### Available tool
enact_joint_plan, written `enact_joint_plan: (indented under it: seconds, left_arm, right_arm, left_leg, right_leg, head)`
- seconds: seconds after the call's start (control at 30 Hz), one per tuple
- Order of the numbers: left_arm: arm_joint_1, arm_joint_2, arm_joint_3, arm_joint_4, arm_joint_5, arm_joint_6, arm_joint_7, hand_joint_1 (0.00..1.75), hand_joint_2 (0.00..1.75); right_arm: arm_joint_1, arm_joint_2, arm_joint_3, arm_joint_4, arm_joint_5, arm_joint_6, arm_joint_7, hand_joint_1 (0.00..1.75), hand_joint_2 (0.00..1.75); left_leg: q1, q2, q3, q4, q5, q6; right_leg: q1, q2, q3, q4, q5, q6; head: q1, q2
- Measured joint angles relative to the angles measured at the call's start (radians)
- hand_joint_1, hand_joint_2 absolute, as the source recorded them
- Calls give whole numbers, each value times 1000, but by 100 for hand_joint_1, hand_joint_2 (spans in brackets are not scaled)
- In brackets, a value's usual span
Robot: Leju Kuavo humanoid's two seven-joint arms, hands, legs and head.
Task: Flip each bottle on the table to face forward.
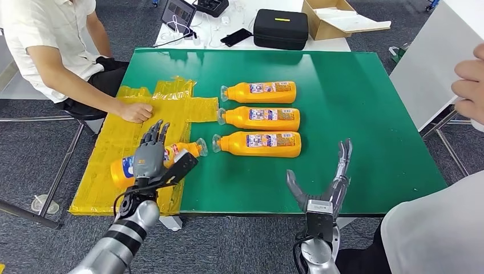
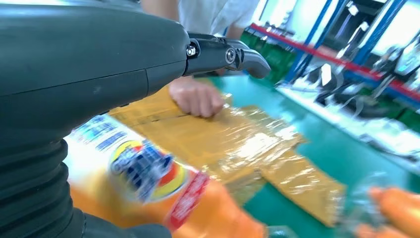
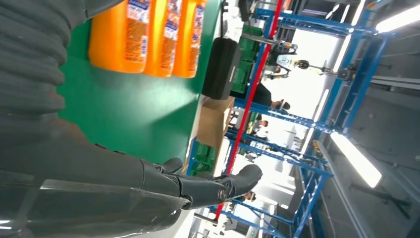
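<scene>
While the left hand [image 1: 149, 155] is held palm-down over an orange bottle [image 1: 126, 169] on yellow plastic sheeting [image 1: 131, 128] at near left, the right hand [image 1: 330, 182] is held empty, fingers spread, over the green table [image 1: 354, 108].

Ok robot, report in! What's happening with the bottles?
Left hand over fourth orange bottle on yellow sheet. Right hand open. Person's hand close by.

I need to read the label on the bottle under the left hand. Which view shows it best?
The left wrist view: the bottle is close, its label facing the camera, though blurred. The head view shows it small, under the left hand.
</scene>
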Motion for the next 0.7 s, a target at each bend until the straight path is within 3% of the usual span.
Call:
enact_joint_plan:
  seconds: [0.2, 0.47, 0.7]
  left_arm:
    - [126, 0, -44, -221, 112, -47, -30, 0, 175]
    - [176, 9, -78, -339, 146, -56, -44, 0, 175]
    - [242, -22, -100, -461, 344, -16, -163, 0, 175]
  right_arm:
    - [15, -1, -4, 0, 5, 0, 0, 0, 175]
    - [15, -4, -8, 6, 32, 4, 3, 0, 175]
    - [-74, -58, -2, 208, 433, 34, 119, 0, 175]
  left_leg:
    - [0, 0, 0, 0, -1, 0]
    - [1, 0, 0, 0, 0, 0]
    - [0, -1, -1, 0, 0, 1]
  right_leg:
    - [0, 0, 0, 0, -1, 0]
    - [1, 0, 0, 0, 0, 0]
    - [0, -2, 0, 0, 0, 0]
  head:
    - [0, 0]
    - [0, 0]
    - [0, 0]
